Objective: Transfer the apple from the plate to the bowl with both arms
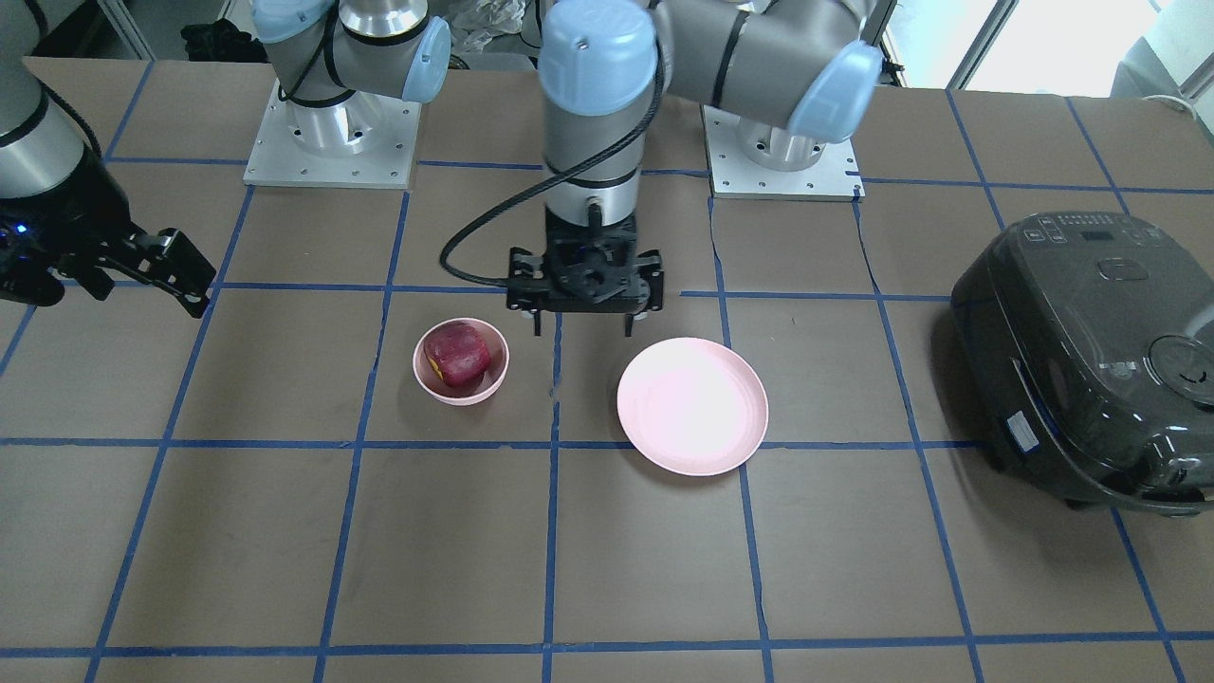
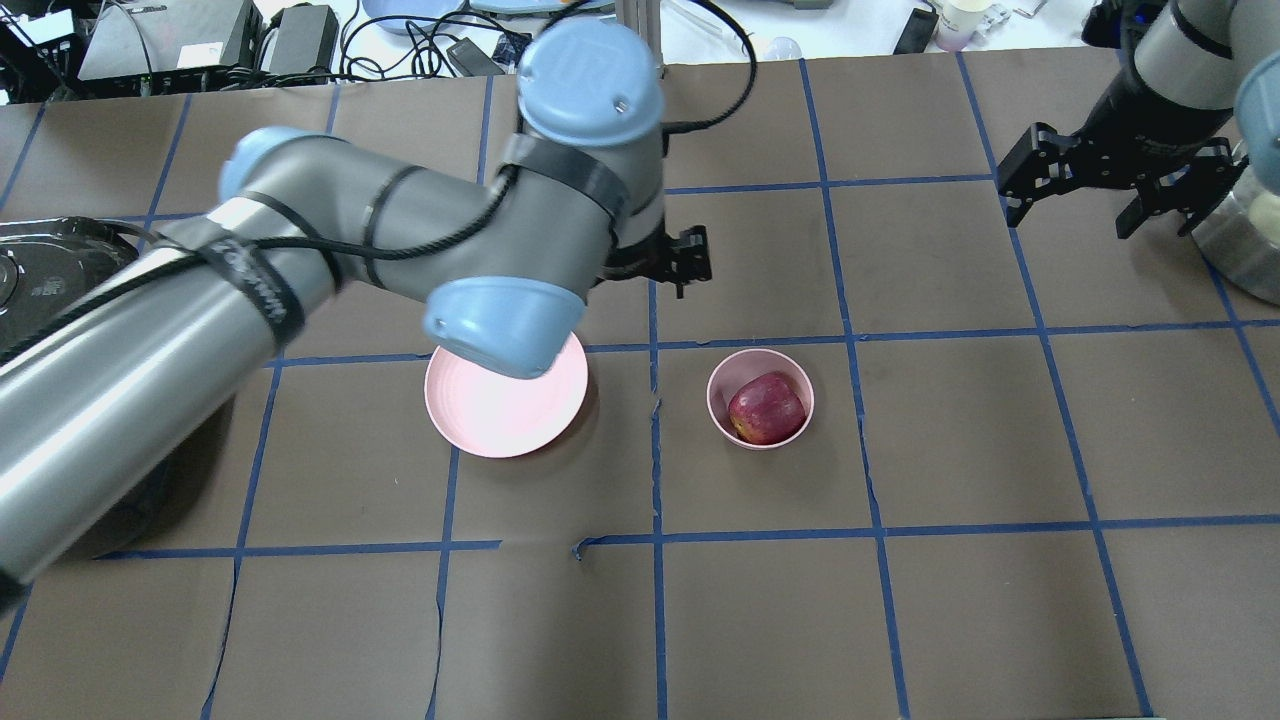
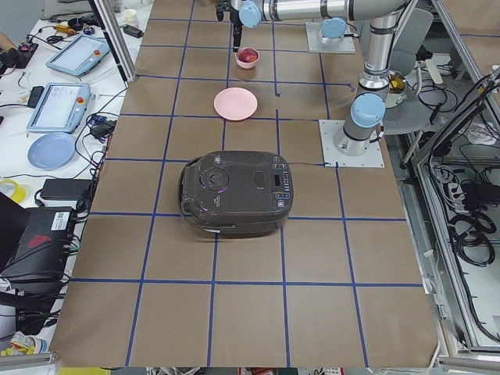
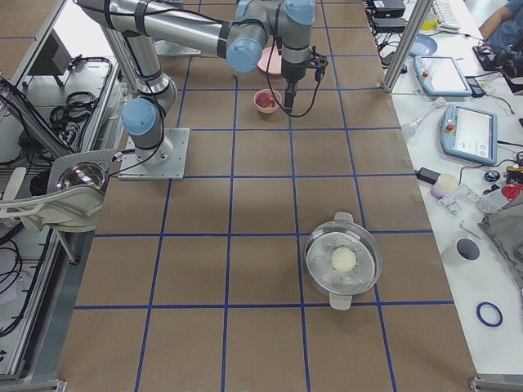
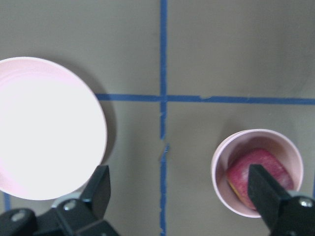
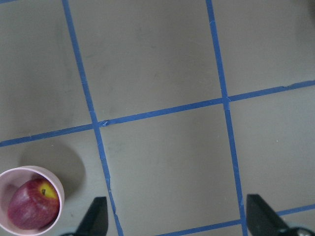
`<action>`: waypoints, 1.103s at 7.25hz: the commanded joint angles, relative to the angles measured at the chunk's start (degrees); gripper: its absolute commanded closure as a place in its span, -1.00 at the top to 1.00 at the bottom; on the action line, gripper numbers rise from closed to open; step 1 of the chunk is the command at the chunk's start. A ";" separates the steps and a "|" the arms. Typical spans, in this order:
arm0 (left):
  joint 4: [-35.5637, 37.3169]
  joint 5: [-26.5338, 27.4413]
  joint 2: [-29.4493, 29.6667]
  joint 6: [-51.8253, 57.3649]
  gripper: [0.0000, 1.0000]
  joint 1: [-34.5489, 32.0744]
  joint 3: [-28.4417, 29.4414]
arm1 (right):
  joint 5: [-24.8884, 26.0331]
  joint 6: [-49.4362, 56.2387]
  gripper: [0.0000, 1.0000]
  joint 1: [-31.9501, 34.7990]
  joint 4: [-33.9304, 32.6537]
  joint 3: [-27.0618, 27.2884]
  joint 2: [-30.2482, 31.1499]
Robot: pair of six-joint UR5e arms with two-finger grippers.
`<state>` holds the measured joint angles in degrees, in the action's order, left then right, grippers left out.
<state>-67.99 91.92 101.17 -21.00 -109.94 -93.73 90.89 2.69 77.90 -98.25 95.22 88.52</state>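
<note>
While the apple [image 1: 457,354] sat inside the small deep pink bowl [image 1: 494,383], its yellowish patch tipped to one side, the wide pink plate [image 1: 692,405] lay on the robot's left of it, apart from it. A blue tape line ran between the two on the brown table [image 1: 664,569]. The left gripper [image 1: 582,327] hung pointing straight down over that tape line, above the gap between bowl and plate, touching neither. Its fingers were spread wide with nothing between them. In the left wrist view the plate was on the left and the bowl with the apple on the right. The right gripper [image 2: 1070,215] was raised well off to the robot's right, far from the bowl, fingers also spread and holding nothing. A dark rice cooker [image 1: 1081,351] stood toward the table's left end. A metal steamer pot [image 4: 342,260] with a white round item in it stood toward the right end.
</note>
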 commanded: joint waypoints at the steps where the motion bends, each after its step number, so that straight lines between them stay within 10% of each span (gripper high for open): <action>1: -10.55 -0.25 -7.62 11.81 1.00 10.50 1.36 | -1.40 0.04 1.00 6.10 3.92 -2.49 1.20; 3: -10.84 -0.60 -10.72 13.70 1.00 16.75 1.10 | -6.77 0.65 1.00 9.62 4.29 -3.03 2.96; 8: -14.08 -0.08 -12.84 21.33 1.00 21.17 1.45 | -0.80 -0.93 1.00 14.12 8.67 -3.37 2.44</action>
<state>-80.61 91.68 88.77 -1.21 -88.83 -92.23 89.99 1.93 91.87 -91.31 92.28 90.99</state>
